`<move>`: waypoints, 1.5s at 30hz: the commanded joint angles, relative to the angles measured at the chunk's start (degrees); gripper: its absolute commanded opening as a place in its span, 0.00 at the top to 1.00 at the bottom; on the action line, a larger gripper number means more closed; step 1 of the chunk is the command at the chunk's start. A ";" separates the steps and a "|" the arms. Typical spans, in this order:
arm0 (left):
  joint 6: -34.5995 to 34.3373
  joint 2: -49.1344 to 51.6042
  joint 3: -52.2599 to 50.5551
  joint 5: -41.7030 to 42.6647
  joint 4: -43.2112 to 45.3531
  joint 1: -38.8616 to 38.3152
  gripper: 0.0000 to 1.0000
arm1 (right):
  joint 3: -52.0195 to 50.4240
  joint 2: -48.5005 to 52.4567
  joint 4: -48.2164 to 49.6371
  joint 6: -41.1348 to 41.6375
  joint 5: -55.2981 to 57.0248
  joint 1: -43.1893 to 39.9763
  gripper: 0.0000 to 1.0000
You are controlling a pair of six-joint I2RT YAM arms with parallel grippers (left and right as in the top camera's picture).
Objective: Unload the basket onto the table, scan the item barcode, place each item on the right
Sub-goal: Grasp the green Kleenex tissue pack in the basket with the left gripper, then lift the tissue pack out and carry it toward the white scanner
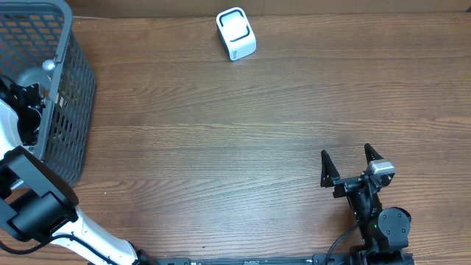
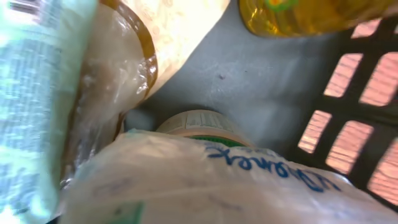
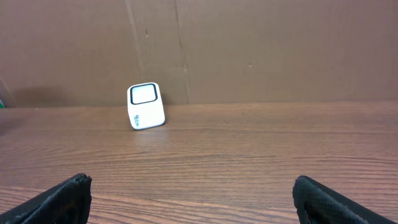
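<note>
Closest to the left wrist lens, a clear bag (image 2: 205,180) with blue print fills the bottom of that frame. Just behind it, at the centre, we see the pale lid of a jar (image 2: 202,122) with a green band; the bag overlaps its near edge. A crinkled packet (image 2: 109,81) with brown contents takes up the left side, and a yellow bottle (image 2: 298,12) lies along the top right edge. All of these sit on the grey floor of the basket (image 2: 249,81), whose slotted wall shows at the right (warm wood colour glows through the slots).

From overhead, the basket stands in the upper left corner of the frame on the table (image 1: 221,132), and the goods to be scanned are all inside it. Our left arm (image 1: 37,199) rises from the lower left edge, and the left gripper (image 1: 33,99) is sunk inside the basket. Neither view shows its fingers, so we cannot tell whether it grasps anything.

Our right gripper (image 1: 346,152) sits at the lower right of the overhead frame, jaws spread wide with nothing between them. The scanner (image 1: 235,33), a small white box, stands at the top centre, well apart from both grippers; the right wrist view has it left of centre, its dark-rimmed window facing the camera.
</note>
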 commanded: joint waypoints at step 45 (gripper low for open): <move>-12.07 -34.82 10.95 2.86 3.93 -0.46 0.96 | -0.59 -0.52 0.22 0.37 0.52 -0.15 0.00</move>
